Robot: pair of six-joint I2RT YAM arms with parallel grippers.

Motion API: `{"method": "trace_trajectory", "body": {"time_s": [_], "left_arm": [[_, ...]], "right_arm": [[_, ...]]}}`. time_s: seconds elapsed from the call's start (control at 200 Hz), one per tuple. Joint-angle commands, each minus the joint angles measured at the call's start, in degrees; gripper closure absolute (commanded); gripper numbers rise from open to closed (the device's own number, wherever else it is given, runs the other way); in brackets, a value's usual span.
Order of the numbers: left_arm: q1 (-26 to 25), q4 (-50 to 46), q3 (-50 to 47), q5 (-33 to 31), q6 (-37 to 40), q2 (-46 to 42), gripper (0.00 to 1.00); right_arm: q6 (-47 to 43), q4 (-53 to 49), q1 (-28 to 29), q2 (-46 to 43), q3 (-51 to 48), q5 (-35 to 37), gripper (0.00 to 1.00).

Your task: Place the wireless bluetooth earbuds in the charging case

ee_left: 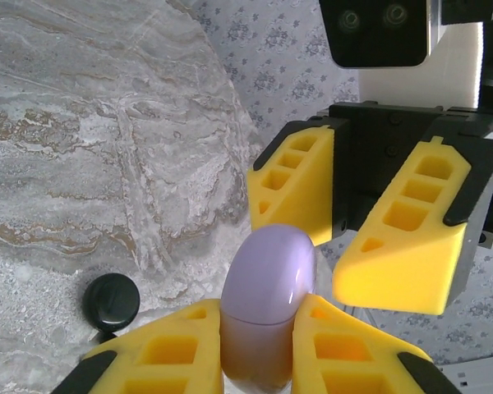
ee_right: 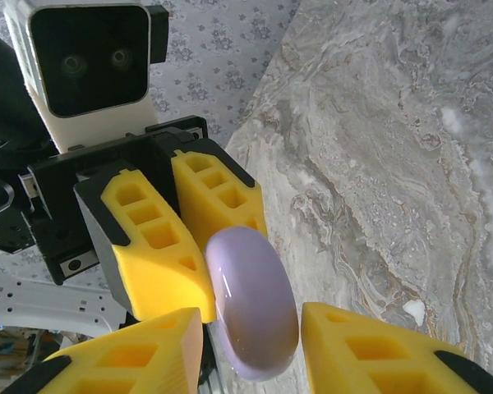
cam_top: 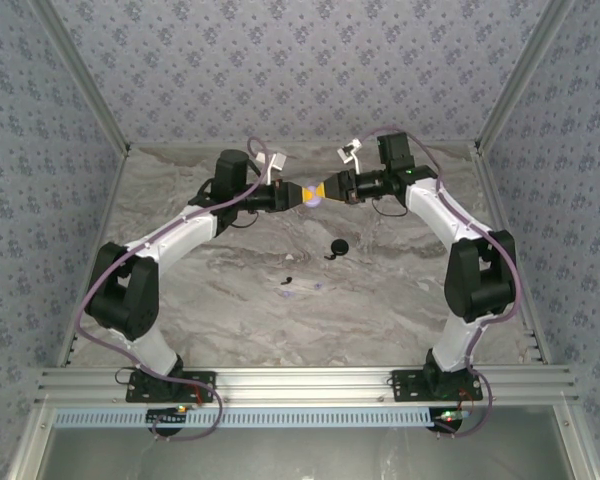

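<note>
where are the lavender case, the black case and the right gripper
lavender case [ee_left: 267, 275]: left wrist view, on its glossy rounded top
black case [ee_left: 111, 301]: left wrist view, middle of its top face
right gripper [ee_left: 327, 258]: left wrist view, midway between its yellow fingertips

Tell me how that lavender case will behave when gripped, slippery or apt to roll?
Probably slippery: the lavender case has a glossy, rounded shell. Likely rigid: no dent shows where the left gripper clamps it. Laid on edge, it would probably roll.
</note>
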Motion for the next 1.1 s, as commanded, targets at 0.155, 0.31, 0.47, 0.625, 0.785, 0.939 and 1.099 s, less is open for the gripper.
{"method": "trace_trajectory", "body": {"time_s": [0.155,0.31,0.47,0.625,0.785,0.939,1.099], "left_arm": [[-0.55,1.48,0.34,1.66,1.33,-1.87,0.82],[-0.84,2.06,0.21,1.53,0.81,-2.00,0.80],[-0.99,4.39,-1.01,1.84,-0.99,-2.87,0.71],[-0.90,5.02,-2.19,3.06,-1.33,-3.96,0.66],[-0.92,5.74,-2.89,4.44,-1.54,-4.42,0.62],[-1.06,6.41,-2.82,5.02,-2.08,-4.10,0.59],[-1.27,6.09,-2.53,5.02,-1.97,-3.37,0.59]], "right_arm": [[-1.31,-1.59,0.56,0.60,2.05,-2.27,0.67],[-0.79,-1.27,0.49,0.13,2.14,-1.69,0.77],[-0.17,-0.94,0.21,-0.60,2.17,-1.80,0.80],[-0.24,-1.08,0.21,-1.19,2.21,-2.17,0.80],[-0.14,-1.15,0.34,-1.49,2.52,-2.77,0.80],[-0.08,-1.10,0.55,-1.52,2.79,-3.14,0.80],[0.09,-0.98,0.60,-1.67,2.87,-3.50,0.80]]}}
